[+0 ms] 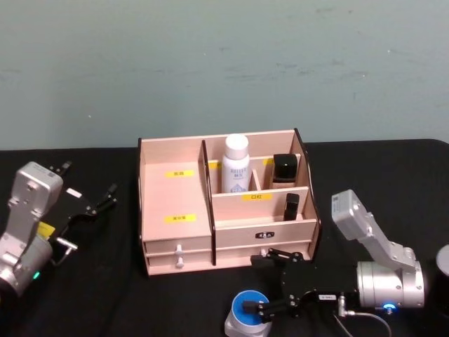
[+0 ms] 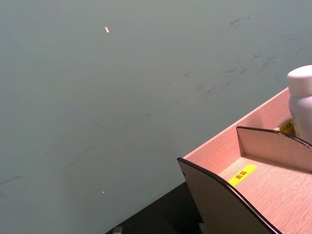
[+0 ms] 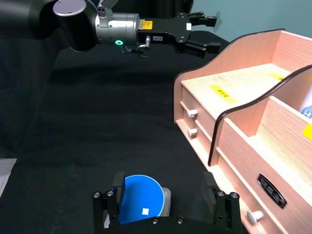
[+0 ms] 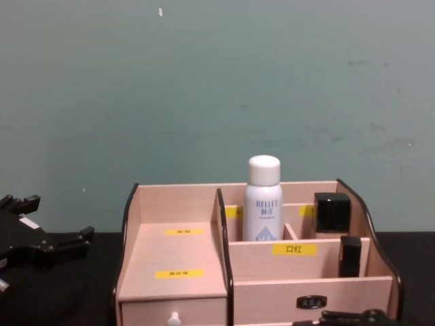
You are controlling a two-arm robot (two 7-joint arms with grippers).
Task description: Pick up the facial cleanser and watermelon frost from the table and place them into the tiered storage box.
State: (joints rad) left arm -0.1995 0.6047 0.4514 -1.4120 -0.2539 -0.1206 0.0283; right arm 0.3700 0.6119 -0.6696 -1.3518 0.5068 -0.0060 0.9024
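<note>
Left hand (image 1: 91,177) hangs over the black tabletop (image 1: 126,295) left of everything, fingers spread wide and holding nothing, with open cloth between it and the box. I count one tiered storage box (image 1: 172,144) at mid-table, and its single flat shelf on the left is bare. It has three front drawers, all with knobs, and a dark oval plate above the right one. In the chest view I get five yellow labels, but only 口红 (image 4: 294,248) is legible to me. Inside the right compartments stands one white bottle (image 1: 236,165) marked RELLET, plus two black items, a square one (image 1: 285,168) and a slim one (image 1: 291,206) one tier lower in front. Right hand (image 1: 261,282) is low in front of the box's right drawer, jaws wide open and not clamped. One blue-capped container (image 1: 249,305) sits on the tabletop between them, close to one finger. One dark round object (image 1: 443,263) sits at the right edge; can't tell what it is.
</note>
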